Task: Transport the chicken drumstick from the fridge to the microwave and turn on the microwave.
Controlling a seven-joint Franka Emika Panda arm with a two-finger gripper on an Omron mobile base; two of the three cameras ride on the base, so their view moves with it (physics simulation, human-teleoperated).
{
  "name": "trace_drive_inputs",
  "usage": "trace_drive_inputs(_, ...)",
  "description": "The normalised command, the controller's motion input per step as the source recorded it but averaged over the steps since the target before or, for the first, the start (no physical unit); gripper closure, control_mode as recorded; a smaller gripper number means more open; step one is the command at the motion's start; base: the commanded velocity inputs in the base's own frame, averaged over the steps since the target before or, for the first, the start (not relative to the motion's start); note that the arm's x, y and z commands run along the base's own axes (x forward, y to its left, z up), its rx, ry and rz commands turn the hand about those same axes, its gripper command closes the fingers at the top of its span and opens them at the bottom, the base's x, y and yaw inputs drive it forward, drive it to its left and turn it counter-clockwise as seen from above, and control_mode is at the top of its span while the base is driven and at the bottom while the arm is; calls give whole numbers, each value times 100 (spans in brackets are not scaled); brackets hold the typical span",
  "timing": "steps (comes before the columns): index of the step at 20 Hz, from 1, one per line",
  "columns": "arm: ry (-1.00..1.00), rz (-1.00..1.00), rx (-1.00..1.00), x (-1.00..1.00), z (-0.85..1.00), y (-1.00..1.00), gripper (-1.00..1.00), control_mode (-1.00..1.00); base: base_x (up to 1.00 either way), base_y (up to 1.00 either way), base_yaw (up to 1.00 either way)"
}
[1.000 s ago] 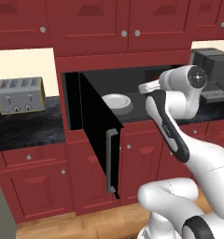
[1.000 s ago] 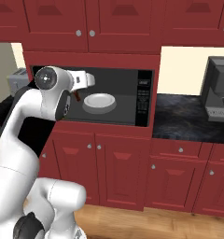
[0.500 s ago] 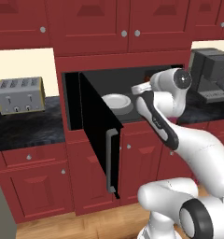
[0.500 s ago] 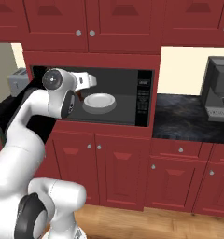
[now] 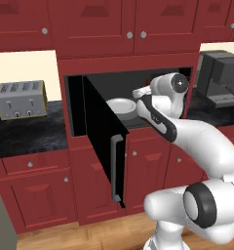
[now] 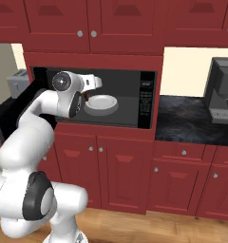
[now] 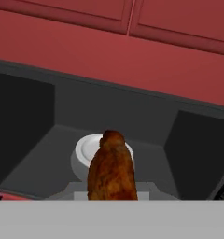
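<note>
The microwave (image 6: 145, 99) stands open, its black door (image 5: 102, 141) swung out to the left with the grey handle (image 5: 115, 168) on its near edge. A white plate (image 5: 120, 106) (image 6: 102, 104) (image 7: 88, 149) lies on the floor inside it. My gripper (image 5: 138, 93) (image 6: 93, 85) hangs at the mouth of the cavity, just in front of and above the plate, shut on the chicken drumstick (image 7: 111, 172). In the hand view the brown drumstick stands upright before the plate and hides my fingertips. The fridge is out of view.
A silver toaster (image 5: 20, 99) sits on the dark counter left of the microwave. A grey coffee machine (image 5: 219, 78) (image 6: 223, 90) stands on the counter (image 6: 192, 123) to the right. Red cabinets run above and below.
The arm has swung inward toward the microwave's opening, bringing the hand with the drumstick closer to the plate. The grip has not changed.
</note>
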Motion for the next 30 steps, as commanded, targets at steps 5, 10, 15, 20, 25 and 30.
trace_drive_inputs(5,0,0,0,47,-22,4,100,-100,0,0,0)
trace_drive_inputs(10,1,0,-1,39,-21,3,100,-100,0,0,0)
trace_drive_inputs(15,2,0,0,36,-14,0,100,-100,0,0,0)
trace_drive_inputs(20,5,0,0,36,-7,0,100,-100,0,0,0)
trace_drive_inputs(25,0,0,0,45,-21,3,100,-100,0,0,0)
trace_drive_inputs(30,0,-1,0,46,-27,5,100,-100,0,0,0)
